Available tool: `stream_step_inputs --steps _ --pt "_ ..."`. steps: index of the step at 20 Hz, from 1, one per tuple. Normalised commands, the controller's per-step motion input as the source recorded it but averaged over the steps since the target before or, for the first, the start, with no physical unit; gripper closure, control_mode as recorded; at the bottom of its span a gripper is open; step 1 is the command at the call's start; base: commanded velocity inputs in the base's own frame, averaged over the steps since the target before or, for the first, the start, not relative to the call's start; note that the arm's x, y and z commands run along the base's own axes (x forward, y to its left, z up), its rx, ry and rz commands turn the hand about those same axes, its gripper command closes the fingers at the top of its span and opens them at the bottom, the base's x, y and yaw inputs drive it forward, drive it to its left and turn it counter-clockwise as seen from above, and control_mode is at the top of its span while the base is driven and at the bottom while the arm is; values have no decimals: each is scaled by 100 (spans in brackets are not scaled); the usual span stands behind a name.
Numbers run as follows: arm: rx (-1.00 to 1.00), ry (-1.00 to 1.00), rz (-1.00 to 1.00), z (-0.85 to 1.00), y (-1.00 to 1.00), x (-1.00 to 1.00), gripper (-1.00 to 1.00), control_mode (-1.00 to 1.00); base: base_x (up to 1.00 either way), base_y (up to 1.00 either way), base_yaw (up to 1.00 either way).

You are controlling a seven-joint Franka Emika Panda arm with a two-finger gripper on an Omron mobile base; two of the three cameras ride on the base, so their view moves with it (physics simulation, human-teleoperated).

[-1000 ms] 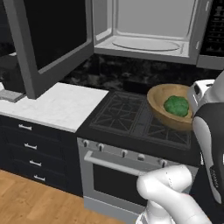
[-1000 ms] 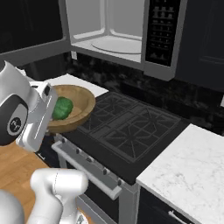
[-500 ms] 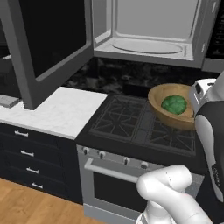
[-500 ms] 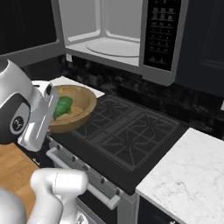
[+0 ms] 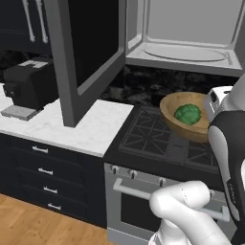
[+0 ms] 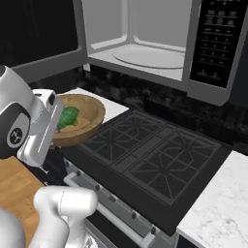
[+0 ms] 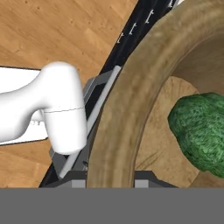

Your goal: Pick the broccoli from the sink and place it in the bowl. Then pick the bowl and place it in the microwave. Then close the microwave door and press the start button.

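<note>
Between the gripper's (image 7: pixel 113 186) two fingertips runs the rim of the wooden bowl (image 7: pixel 127 109), so the gripper is clamped on that rim and holds the bowl up. Just past the rim, on the far side from the hand, the broccoli (image 7: pixel 199 131) lies on the bowl's floor, touching the wood.

From the left base camera the bowl (image 5: pixel 178 125) hangs above the black stove top (image 5: pixel 162 143), with the broccoli (image 5: pixel 188 114) inside it and the white wrist right beside its rim. From the right base camera the bowl (image 6: pixel 82 126) sits just ahead of the white hand, partly hidden by it, and the broccoli (image 6: pixel 68 116) peeks out next to the hand.

Above and beyond the gripper, the microwave (image 6: pixel 145 48) stands open, its pale cavity and round turntable (image 5: pixel 184 51) bare, and its dark button panel (image 6: pixel 213 41) on the far side from the hinge. The microwave door (image 5: pixel 88 52) is swung wide, well away from the gripper over the marble bench (image 5: pixel 72 127). A black coffee machine (image 5: pixel 31 86) rests on that bench, farther off still. Below the gripper lies the oven front (image 5: pixel 139 201) with its bar handle.
</note>
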Motion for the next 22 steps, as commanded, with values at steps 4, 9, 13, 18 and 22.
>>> stream_step_inputs --steps 4,9,13,18,22 --pt "0 0 0 0 0 0 100 100 0 -67 17" --pt "0 0 0 0 0 0 100 100 -3 -66 18" --pt "0 0 0 0 0 0 100 100 9 -71 3" --pt "0 0 0 0 0 0 100 100 24 -67 2" --pt "0 0 0 0 0 0 100 100 8 -64 4"
